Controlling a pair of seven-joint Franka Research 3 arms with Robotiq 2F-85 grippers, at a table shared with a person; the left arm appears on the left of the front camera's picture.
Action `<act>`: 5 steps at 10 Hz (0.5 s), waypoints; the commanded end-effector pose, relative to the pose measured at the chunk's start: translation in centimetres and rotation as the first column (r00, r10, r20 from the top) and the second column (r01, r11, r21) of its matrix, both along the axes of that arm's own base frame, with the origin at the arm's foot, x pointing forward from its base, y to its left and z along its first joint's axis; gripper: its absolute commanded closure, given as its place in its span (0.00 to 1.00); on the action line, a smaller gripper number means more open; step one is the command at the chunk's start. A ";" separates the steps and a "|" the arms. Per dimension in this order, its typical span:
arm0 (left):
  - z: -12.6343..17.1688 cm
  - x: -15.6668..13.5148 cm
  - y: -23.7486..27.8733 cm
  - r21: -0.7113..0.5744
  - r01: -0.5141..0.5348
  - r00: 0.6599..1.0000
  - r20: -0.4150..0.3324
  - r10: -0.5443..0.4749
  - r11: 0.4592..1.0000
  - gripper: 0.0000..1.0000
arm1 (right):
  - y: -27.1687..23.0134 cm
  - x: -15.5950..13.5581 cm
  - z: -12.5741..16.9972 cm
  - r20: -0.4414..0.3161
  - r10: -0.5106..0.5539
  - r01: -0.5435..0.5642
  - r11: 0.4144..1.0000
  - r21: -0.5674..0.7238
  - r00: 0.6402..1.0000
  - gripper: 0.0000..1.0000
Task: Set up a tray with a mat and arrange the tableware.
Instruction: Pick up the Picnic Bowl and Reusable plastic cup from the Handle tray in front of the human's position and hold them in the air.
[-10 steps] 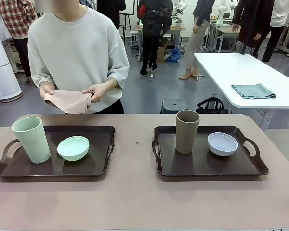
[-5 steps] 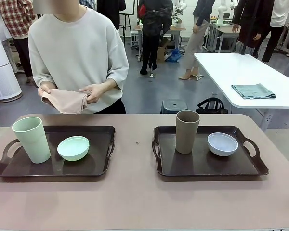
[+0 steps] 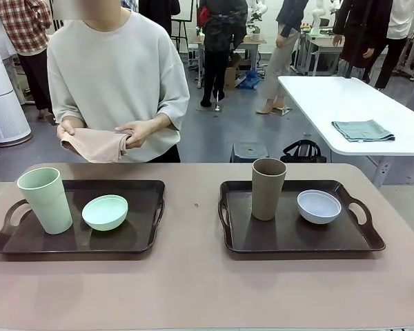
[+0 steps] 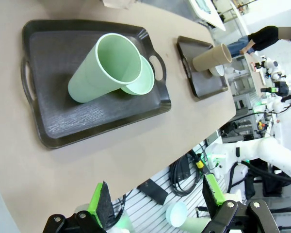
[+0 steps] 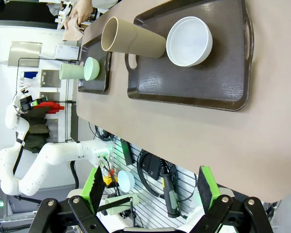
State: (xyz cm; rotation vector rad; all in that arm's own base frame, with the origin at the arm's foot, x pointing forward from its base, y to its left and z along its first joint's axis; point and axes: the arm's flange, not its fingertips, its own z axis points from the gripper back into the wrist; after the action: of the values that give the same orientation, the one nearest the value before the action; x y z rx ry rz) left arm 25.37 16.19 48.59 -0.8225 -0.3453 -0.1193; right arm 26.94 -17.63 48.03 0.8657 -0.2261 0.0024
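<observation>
Brown tabletop (image 3: pixel 193 289) ahead of both pincers: left gripper (image 4: pixel 157 196) spread wide, empty, short of the near edge; right gripper (image 5: pixel 150 187) likewise. Farther out, mint green tumbler (image 3: pixel 45 200) upright beside mint green bowl (image 3: pixel 105 212) on left tray (image 3: pixel 141 238); tan-brown tumbler (image 3: pixel 268 188) upright beside white bowl (image 3: pixel 319 206) on right tray (image 3: pixel 290 243). Beyond the far edge, folded beige mat (image 3: pixel 95 145) in person's hands (image 3: pixel 139 131).

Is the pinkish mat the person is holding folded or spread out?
Folded: the mat shows doubled layers in a compact bundle, not a flat sheet.
</observation>
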 end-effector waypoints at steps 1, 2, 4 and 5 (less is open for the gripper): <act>0.1 0.0 0.2 -0.014 0.011 1.000 0.021 -0.011 1.000 0.00 | -0.1 0.0 0.0 0.008 0.008 -0.008 1.000 0.011 1.000 0.00; 0.1 0.0 0.2 -0.014 0.011 1.000 0.021 -0.011 1.000 0.00 | -0.1 0.0 0.0 0.008 0.008 -0.008 1.000 0.011 1.000 0.00; 0.1 0.0 0.2 -0.014 0.011 1.000 0.021 -0.011 1.000 0.00 | -0.1 0.0 0.0 0.008 0.008 -0.008 1.000 0.011 1.000 0.00; 0.1 0.0 0.2 -0.014 0.011 1.000 0.021 -0.011 1.000 0.00 | -0.1 0.0 0.0 0.008 0.008 -0.008 1.000 0.011 1.000 0.00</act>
State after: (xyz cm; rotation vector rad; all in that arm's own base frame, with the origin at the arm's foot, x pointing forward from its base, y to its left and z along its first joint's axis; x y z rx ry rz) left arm 25.37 16.18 48.59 -0.8226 -0.3452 -0.1194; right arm 26.94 -17.63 48.03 0.8657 -0.2261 0.0024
